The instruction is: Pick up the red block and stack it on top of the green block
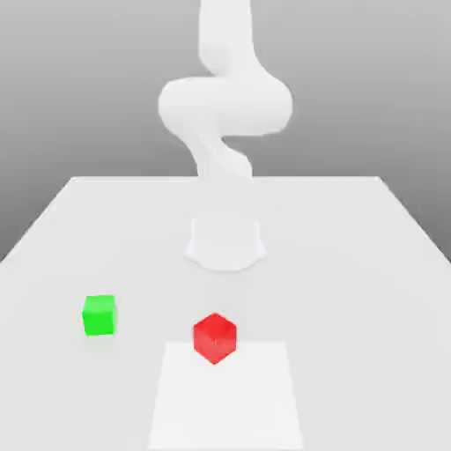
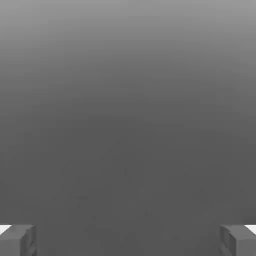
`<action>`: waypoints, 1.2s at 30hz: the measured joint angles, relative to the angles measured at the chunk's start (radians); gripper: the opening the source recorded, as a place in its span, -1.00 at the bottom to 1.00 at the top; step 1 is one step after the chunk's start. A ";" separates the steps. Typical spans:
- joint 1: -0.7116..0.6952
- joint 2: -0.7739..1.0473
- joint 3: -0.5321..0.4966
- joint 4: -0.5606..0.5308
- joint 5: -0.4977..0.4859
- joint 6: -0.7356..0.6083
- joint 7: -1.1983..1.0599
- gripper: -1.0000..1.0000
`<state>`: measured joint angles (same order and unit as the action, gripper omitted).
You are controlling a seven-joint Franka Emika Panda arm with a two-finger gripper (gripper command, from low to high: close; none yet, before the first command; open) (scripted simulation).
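Note:
The red block (image 1: 215, 337) sits on the white table (image 1: 352, 264), turned corner-on, near the front middle. The green block (image 1: 99, 314) rests on the table toward the exterior view's left of the red one, a clear gap between them. The white arm (image 1: 225, 106) rises from its base behind both blocks, well above them. In the hand view my gripper (image 2: 128, 241) is open: two grey fingertips (image 2: 17, 240) stand far apart with nothing between them, against a plain grey backdrop.
The arm's round white base (image 1: 225, 244) stands on the table behind the blocks. A lighter square patch (image 1: 225, 401) marks the table's front, with the red block on its far edge. The table's edges run along both sides.

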<state>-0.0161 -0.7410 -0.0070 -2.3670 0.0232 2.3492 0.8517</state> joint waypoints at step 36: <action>-0.085 0.909 0.033 -0.565 -0.097 0.754 0.731 -1.00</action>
<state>-0.1011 0.1683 0.0265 -2.9322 -0.0735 3.1032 1.5828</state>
